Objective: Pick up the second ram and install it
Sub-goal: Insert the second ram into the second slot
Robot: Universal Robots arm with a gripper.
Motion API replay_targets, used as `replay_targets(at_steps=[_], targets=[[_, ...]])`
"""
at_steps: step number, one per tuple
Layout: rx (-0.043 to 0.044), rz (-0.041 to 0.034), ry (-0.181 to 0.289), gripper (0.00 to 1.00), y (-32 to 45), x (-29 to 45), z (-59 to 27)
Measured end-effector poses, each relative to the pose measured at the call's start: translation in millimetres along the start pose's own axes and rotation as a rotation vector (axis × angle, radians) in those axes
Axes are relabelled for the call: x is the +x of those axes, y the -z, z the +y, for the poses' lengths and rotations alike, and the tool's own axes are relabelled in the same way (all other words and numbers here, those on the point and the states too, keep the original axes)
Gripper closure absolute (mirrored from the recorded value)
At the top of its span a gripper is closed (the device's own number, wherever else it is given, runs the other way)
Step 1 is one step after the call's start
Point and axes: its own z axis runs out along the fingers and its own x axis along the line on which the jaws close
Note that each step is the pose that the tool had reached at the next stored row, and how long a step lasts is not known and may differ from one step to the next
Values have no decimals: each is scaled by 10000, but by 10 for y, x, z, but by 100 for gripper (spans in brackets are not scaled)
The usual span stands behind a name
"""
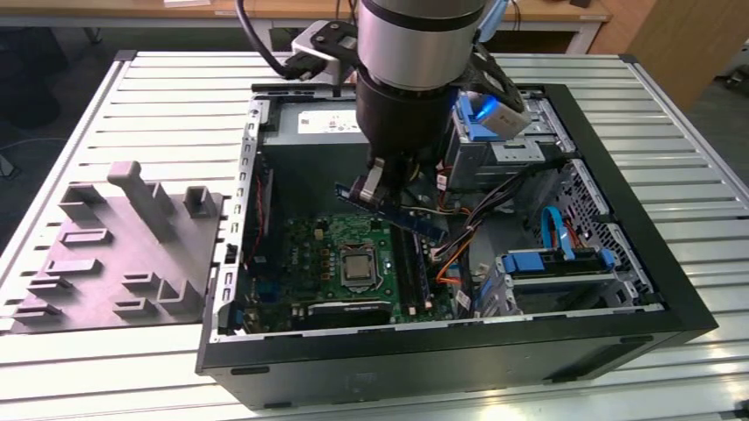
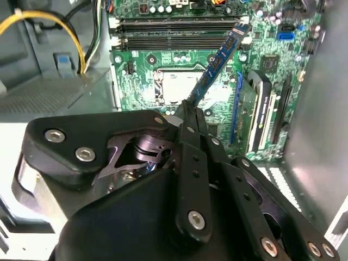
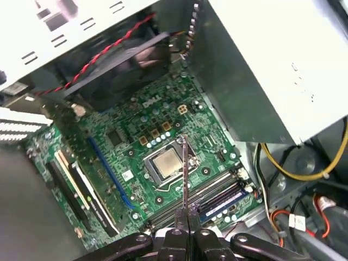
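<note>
Tool (image 1: 383, 186) noted inside the open computer case (image 1: 655, 289), which is laid flat on the slatted desk (image 1: 175, 88). Tool is pressed together on the second ram (image 1: 408, 217): the stick is pinched partway along between the 2 fingers (image 2: 187, 130), and both ends jut free.

In the exterior view the stick is held tilted in the air, 1 end lower and toward the exterior view's right. It is held above the green motherboard (image 1: 333, 250) and clear of it.

In the second wrist view the second ram (image 2: 218, 58) is seen running from the fingertips out past the processor socket (image 2: 173, 87) toward the long black memory slots (image 2: 174, 33). It is not seated in any slot.

In the first wrist view the stick (image 3: 185, 174) is seen edge-on as a thin line, with the processor socket (image 3: 166, 163) just beside it and the memory slots (image 3: 217, 191) near the tool (image 3: 188, 213).

A power supply (image 1: 310, 123) is noted at the far end of the case. A grey moulded holder (image 1: 117, 254) lies on the desk at the exterior view's left, beside the case.
</note>
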Motion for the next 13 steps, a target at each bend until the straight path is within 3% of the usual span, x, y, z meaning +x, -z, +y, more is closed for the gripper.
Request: replay_targets(at_steps=[13], targets=[[81, -84, -2363, 89, -24, 1, -1]])
